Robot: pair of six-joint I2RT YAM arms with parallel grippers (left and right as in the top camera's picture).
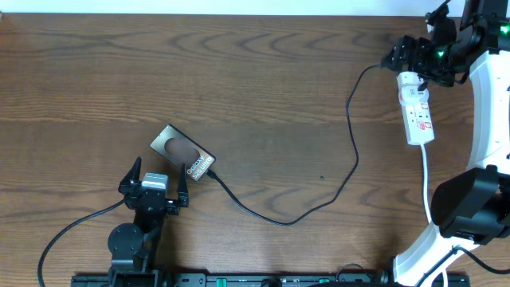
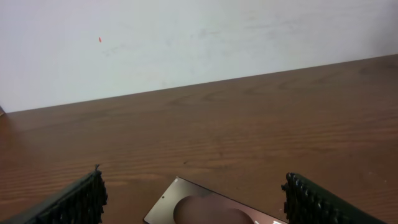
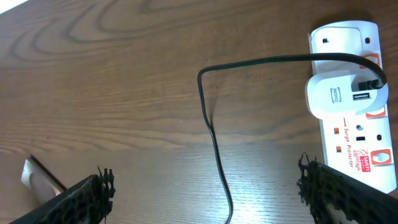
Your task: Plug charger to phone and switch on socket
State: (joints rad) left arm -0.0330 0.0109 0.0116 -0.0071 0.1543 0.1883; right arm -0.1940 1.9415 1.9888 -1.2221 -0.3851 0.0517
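- The left gripper point(image 1: 157, 178) sits just below the phone point(image 1: 182, 153), fingers spread wide with nothing in them.
- We spot white lettering at the phone's cable end, reading "Galaxy".
- The charger point(image 1: 351, 151) loops across the table point(image 1: 263, 80). One end meets the phone's edge, the other a white adapter point(image 3: 339, 93) on the socket point(image 3: 348, 149), far right.
- On the strip's face we read "Surge Protector" in red. The adapter's dark label is too small to make out.
- The right gripper point(image 3: 208, 205) hovers by the socket, jaws wide apart and empty.
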